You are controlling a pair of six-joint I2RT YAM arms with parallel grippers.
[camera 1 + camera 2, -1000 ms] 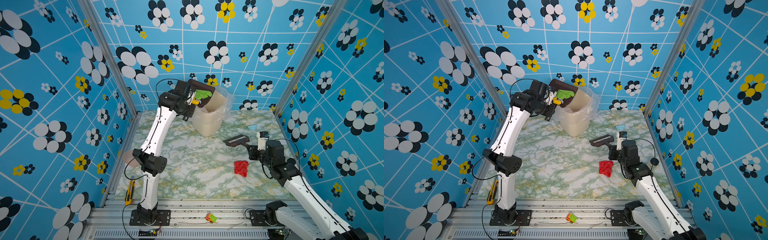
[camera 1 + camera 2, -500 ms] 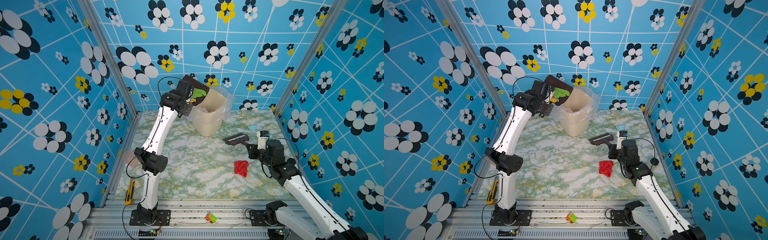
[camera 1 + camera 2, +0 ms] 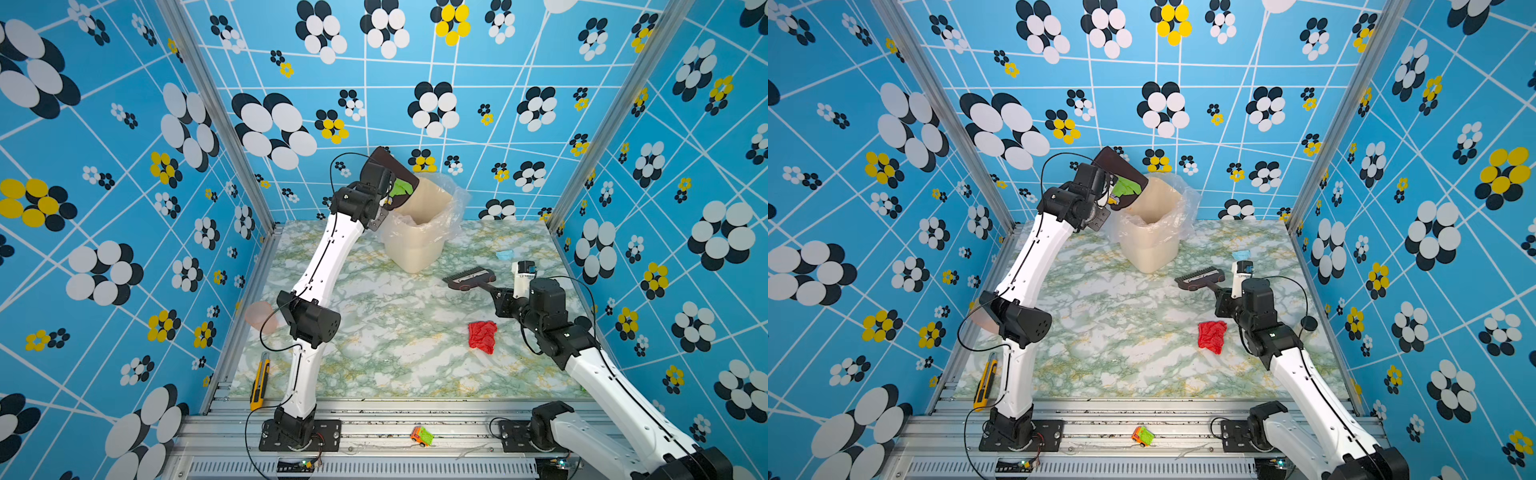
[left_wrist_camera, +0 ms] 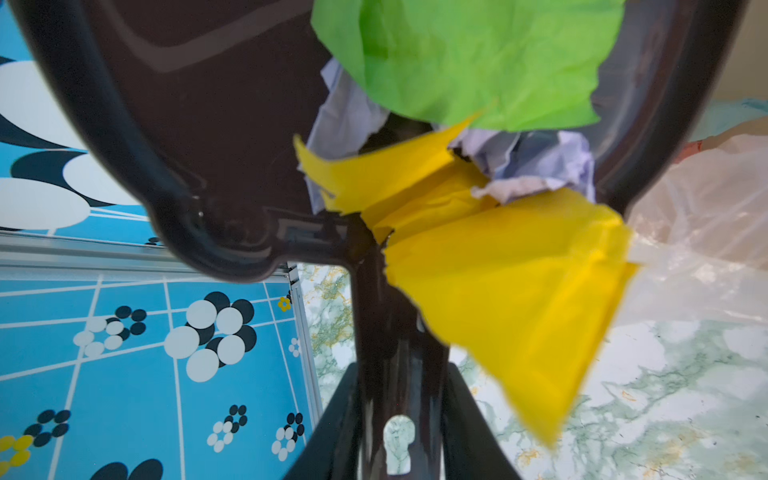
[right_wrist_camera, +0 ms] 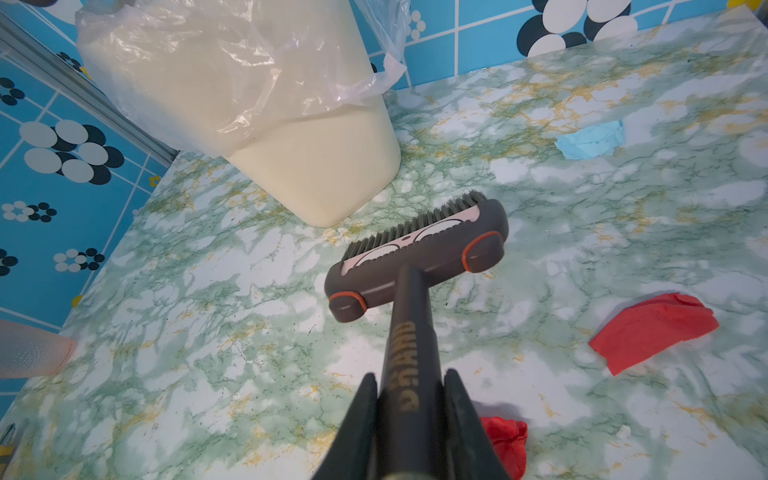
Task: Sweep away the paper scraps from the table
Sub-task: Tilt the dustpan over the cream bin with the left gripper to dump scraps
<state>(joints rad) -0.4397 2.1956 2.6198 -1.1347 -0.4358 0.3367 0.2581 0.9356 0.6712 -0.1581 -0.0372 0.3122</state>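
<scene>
Count: two arms, one dustpan (image 3: 395, 168), one brush (image 3: 469, 277), one lined bin (image 3: 415, 253), one yellow knife (image 3: 259, 380), one pink cup (image 3: 259, 316), one toy car (image 3: 421, 436) on the front rail. Paper scraps (image 3: 401, 188): three in the dustpan, namely a green scrap (image 4: 457, 62), a lavender scrap (image 4: 540, 166) and a yellow scrap (image 4: 519, 291). On the table (image 3: 374, 332) lie one light blue scrap (image 3: 505, 254) toward the far right corner and two red scraps, one beside the right arm and one hidden by it in the outside views. The right wrist view shows two red pieces (image 5: 652, 332) (image 5: 507, 440); they do not join. Left gripper (image 4: 401, 370) clamped on the dustpan handle, above the bin's left rim. Right gripper (image 5: 409, 376) clamped on the brush handle. Against a second ago: dustpan steeper, upper edge higher; brush, red and light blue scraps unmoved. Dustpan stands nearly on end, handle down, scraps bunched at the heel, the yellow scrap hanging past the rim beside the handle. Light blue scrap's long axis runs left-right; the red scrap beside the arm shows no clear axis. Brush head lies crosswise, bristles toward the bin.
</scene>
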